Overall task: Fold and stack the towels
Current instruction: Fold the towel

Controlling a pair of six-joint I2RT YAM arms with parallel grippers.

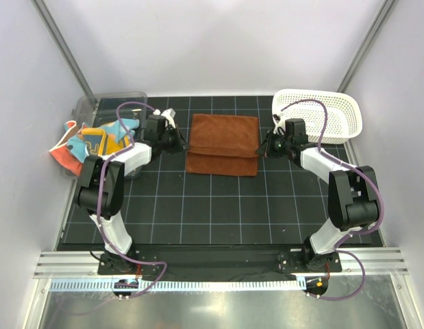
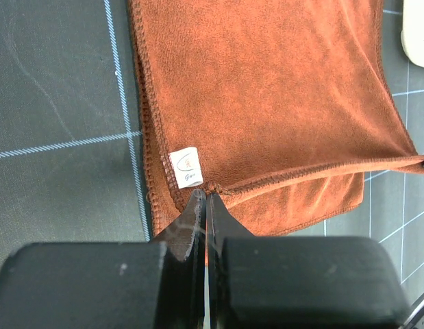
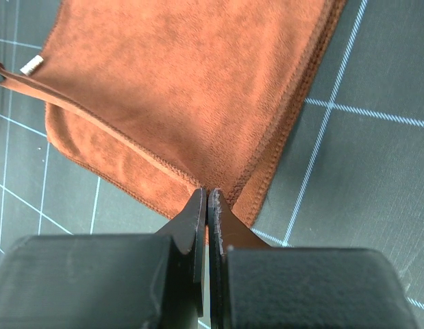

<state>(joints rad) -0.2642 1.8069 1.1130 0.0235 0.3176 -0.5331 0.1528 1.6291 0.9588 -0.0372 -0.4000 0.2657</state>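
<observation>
A rust-brown towel (image 1: 222, 140) lies on the black gridded mat, its top layer folded partway over the lower one. My left gripper (image 1: 181, 144) is shut on the top layer's left corner (image 2: 206, 194), beside a small white label (image 2: 185, 166). My right gripper (image 1: 264, 147) is shut on the same layer's right corner (image 3: 207, 192). The pinched edge runs taut between the two grippers, above the lower layer (image 3: 102, 164). More towels, blue and orange patterned (image 1: 95, 140) and coral-red (image 1: 63, 159), lie heaped at the left.
A clear plastic bin (image 1: 109, 99) holds the heaped towels at the mat's left edge. A white lattice basket (image 1: 335, 113) stands at the back right. White walls close in both sides and the back.
</observation>
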